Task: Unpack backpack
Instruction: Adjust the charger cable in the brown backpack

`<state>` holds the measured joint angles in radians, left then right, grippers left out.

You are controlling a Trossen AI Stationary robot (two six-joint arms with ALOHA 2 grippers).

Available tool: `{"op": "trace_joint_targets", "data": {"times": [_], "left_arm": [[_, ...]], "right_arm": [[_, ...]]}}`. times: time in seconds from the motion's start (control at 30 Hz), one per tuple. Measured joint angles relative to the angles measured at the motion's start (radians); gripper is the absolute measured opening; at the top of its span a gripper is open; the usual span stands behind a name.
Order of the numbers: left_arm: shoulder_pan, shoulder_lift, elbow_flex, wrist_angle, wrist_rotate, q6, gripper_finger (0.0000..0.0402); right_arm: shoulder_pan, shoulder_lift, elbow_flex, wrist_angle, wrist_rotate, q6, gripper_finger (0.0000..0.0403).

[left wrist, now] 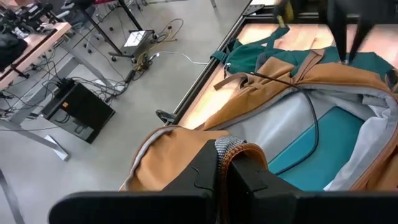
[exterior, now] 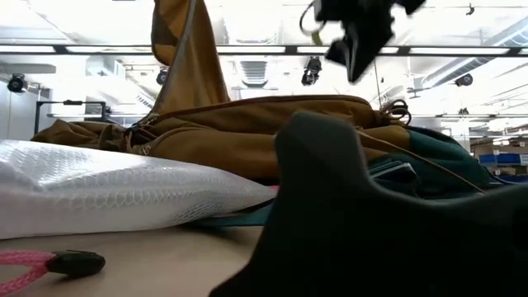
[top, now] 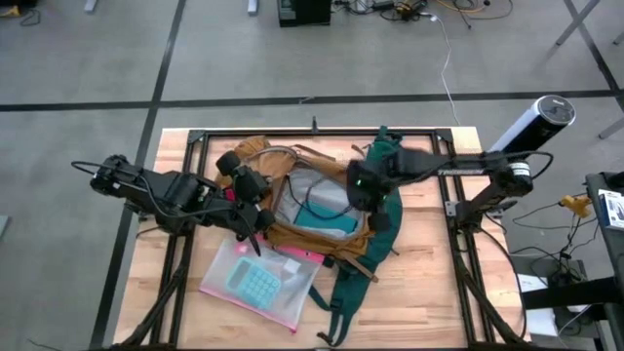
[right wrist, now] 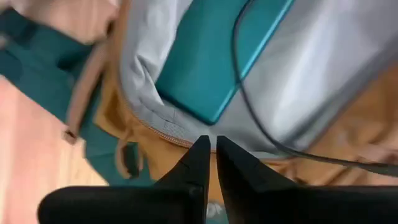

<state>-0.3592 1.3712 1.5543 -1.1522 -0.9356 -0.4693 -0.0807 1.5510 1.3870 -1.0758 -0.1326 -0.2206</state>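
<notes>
The worktop (top: 419, 302) of pale wood planks carries the backpack (top: 322, 210) near its middle, toward the far edge. The backpack is mustard-tan fabric with a grey lining, lying open so a teal flat item (top: 327, 220) and a thin dark cord (right wrist: 249, 118) show inside. Its dark green straps (top: 341, 292) trail toward the near edge, and its long axis runs roughly from left to right, slightly slanted. Beside it, nearer the front left, lies a clear pouch (top: 258, 278) with pink edging, holding a pale blue calculator (top: 252, 283). The left tool (left wrist: 224, 165) is clamped on the backpack's tan rim, lifting it. The right tool (right wrist: 210, 149) hovers over the opening with fingers together, gripping nothing.
</notes>
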Motion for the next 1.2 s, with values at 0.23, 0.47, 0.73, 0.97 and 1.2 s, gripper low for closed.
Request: {"op": "trace_joint_targets", "data": {"times": [0.23,0.47,0.73,0.97,1.2], "left_arm": [[0.0,-0.002,-0.004,0.001,-0.001,0.008,0.0],[0.001,-0.002,-0.012,0.001,-0.002,0.008,0.0],[0.001,-0.002,-0.013,-0.001,-0.042,0.006,0.0],[0.001,-0.003,-0.015,-0.016,-0.046,-0.037,0.0],[0.002,-0.003,-0.026,-0.008,-0.064,-0.041,0.0]], "right_arm": [[-0.002,0.072,-0.174,0.296,0.08,-0.059,0.0003],[0.031,0.21,-0.158,0.443,-0.066,-0.041,0.0],[0.067,0.215,0.013,0.471,0.01,-0.094,0.0],[-0.026,0.119,0.025,0.113,0.114,-0.2,0.0],[-0.078,0.155,-0.141,0.246,0.211,-0.173,0.0]]}}
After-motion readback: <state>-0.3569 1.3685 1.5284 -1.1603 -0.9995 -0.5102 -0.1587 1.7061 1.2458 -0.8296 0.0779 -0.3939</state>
